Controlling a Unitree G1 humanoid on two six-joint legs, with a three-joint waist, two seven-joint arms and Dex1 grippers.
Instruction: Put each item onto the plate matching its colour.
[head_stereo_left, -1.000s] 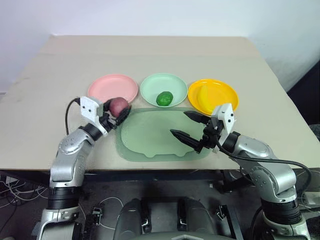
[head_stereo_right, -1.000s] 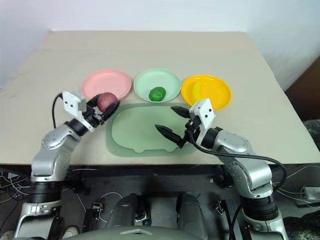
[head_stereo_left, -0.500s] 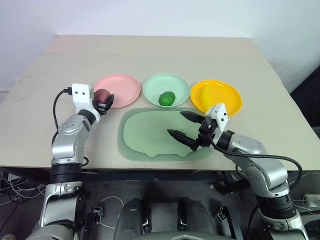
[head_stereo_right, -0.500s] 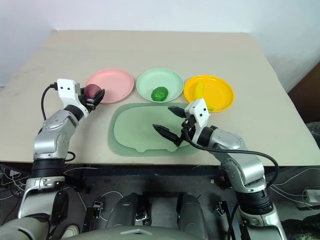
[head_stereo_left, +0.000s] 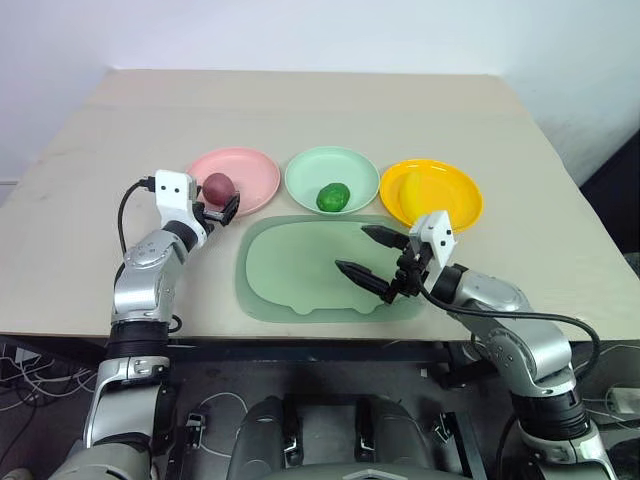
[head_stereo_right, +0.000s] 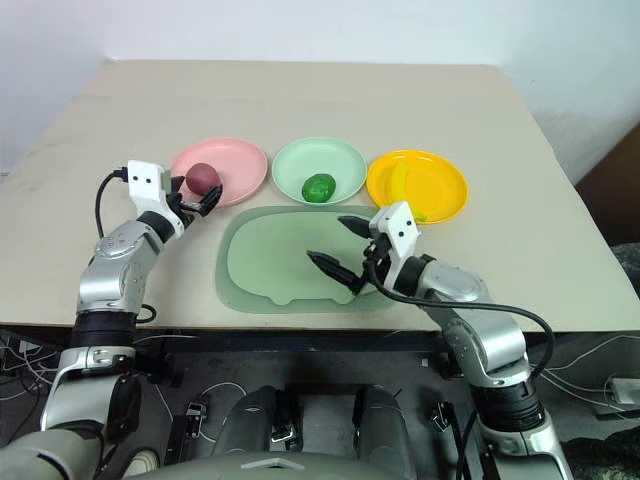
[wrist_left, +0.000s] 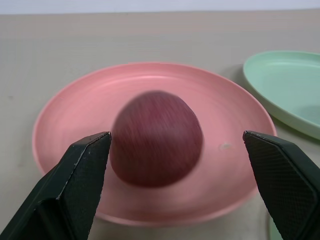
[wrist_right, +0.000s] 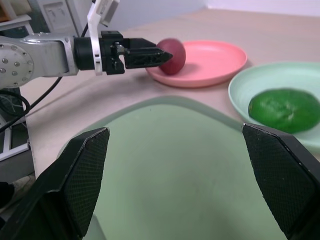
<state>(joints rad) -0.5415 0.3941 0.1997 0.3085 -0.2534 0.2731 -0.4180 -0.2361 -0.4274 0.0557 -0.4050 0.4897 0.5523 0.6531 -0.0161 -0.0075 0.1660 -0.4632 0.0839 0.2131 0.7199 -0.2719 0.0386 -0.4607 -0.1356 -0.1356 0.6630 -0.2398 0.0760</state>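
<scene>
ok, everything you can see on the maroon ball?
The maroon ball is a small, matte, dark red toy fruit, roundish and slightly streaked. It sits on the pink plate, toward the plate's near edge. The left gripper is open around it, black fingers on either side, with a visible gap only on the right side. Nothing else touches it.

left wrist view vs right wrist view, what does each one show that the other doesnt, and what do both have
The left wrist view alone shows the left gripper's own two fingers standing apart on either side of the maroon-red ball, with a gap only at the right side.

The right wrist view alone shows the dark green oval lying in its plate, the pale green tray, the left gripper from the side, and the right gripper's wide-open fingers.

Both show the ball on the pink plate, part of the mint green plate, and the table.
</scene>
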